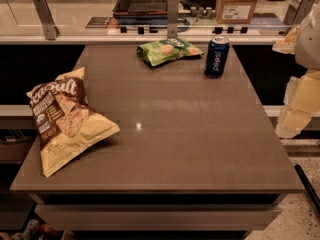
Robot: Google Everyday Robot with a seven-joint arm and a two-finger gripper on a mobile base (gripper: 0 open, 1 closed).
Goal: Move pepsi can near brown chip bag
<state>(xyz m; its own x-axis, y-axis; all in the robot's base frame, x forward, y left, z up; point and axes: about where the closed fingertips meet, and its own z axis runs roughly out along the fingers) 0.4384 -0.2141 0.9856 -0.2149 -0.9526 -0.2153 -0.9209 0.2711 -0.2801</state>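
The pepsi can (pixel 217 57) stands upright at the far right of the table (pixel 175 139). It is dark blue with a silver top and white lettering running down its side. The green chip bag (pixel 167 50) lies near it. The brown chip bag (pixel 65 119) lies well apart at the left edge. The gripper (pixel 295 115) hangs beyond the table's right edge, and it is spread wide.

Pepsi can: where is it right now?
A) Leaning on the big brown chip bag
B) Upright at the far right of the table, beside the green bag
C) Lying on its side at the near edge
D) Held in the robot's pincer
B: the pepsi can stands upright at the far right of the table, just right of the green bag and far from the brown chip bag. The pincer is off past the right edge.
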